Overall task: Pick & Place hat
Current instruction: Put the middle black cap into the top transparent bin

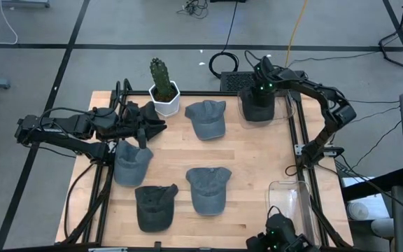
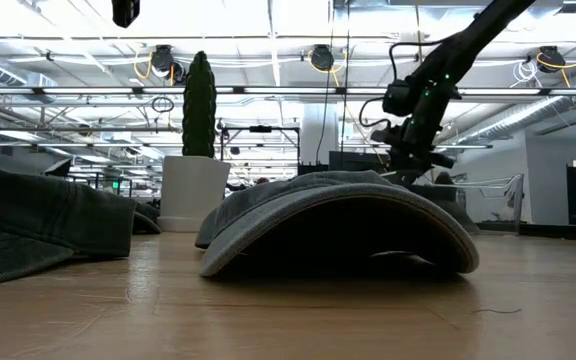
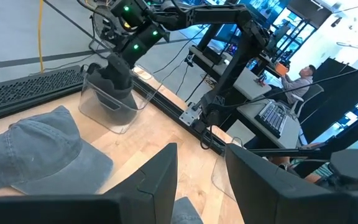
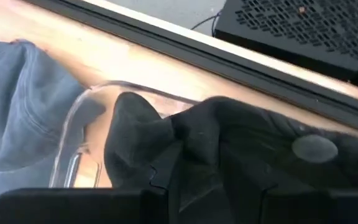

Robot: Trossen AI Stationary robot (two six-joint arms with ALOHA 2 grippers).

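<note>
A black hat sits bunched in a clear bin at the table's far right corner. My right gripper comes down onto it from above and is shut on it; the left wrist view shows the same gripper over the hat. Two blue-grey caps, a third and a darker cap lie crown up on the wood. My left gripper hovers open at the table's left side, beside the third cap, touching nothing. My right gripper holds the black hat by a bunched fold of its crown, pinched between the two fingers, which come from above and point down. The hat's lower part rests inside the clear bin. The fingers themselves hide the exact place of contact.
A cactus in a white pot stands at the far edge, close to my left arm. A second clear bin sits at the near right corner. A black rail frame borders the table. A person sits at a desk beyond the right side.
</note>
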